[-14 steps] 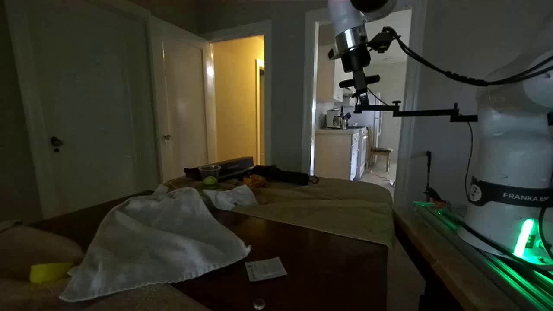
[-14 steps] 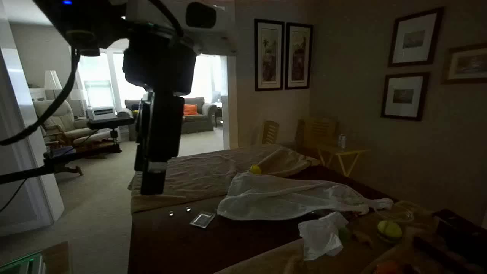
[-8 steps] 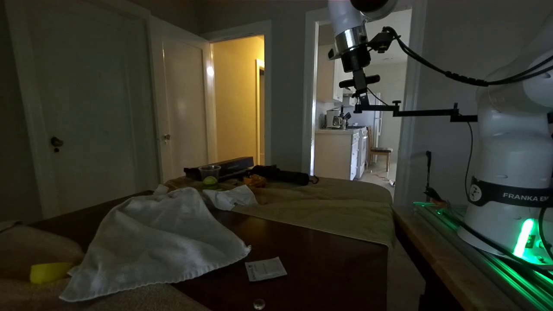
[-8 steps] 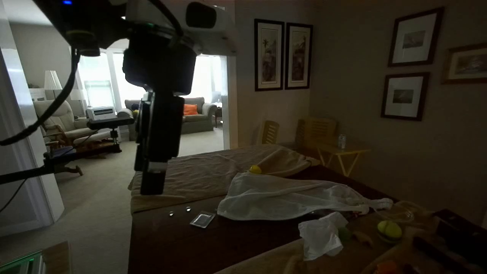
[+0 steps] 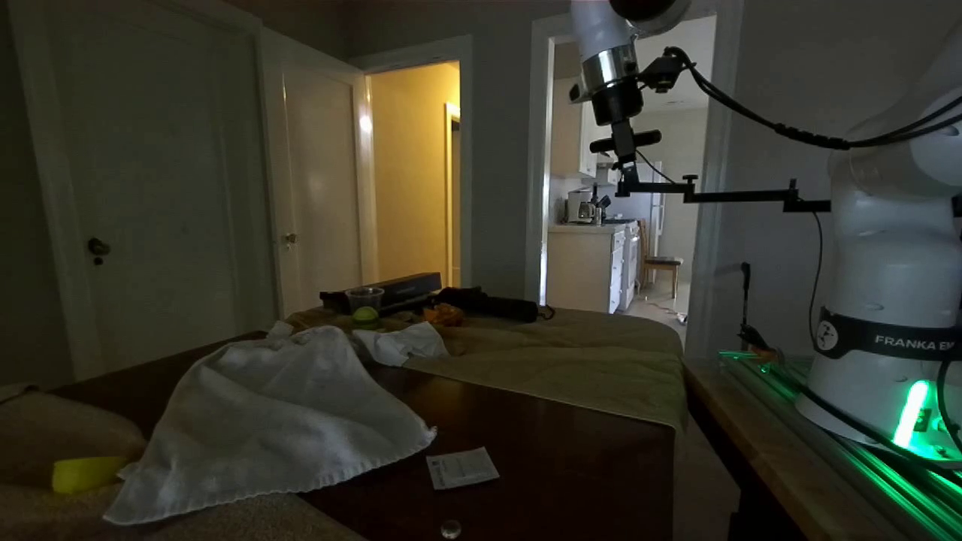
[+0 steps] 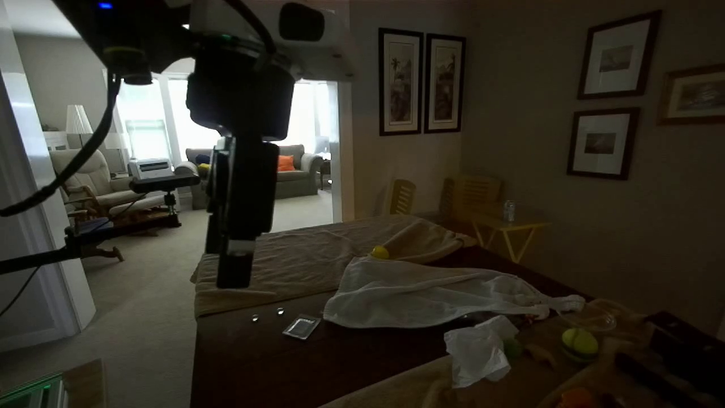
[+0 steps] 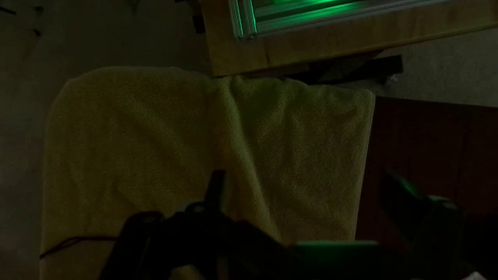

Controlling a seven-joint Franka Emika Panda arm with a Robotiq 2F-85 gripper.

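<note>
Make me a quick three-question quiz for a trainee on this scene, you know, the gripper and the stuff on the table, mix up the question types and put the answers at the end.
1. Either-or: is the gripper open or shut?
2. True or false: the gripper hangs clear of the tan towel.
3. Short answer: what does the small flat packet lie on?

Key:
1. Open; in the wrist view its jaws stand wide apart.
2. True; an exterior view shows it raised well above the towel.
3. The dark tabletop, next to the white cloth.
</note>
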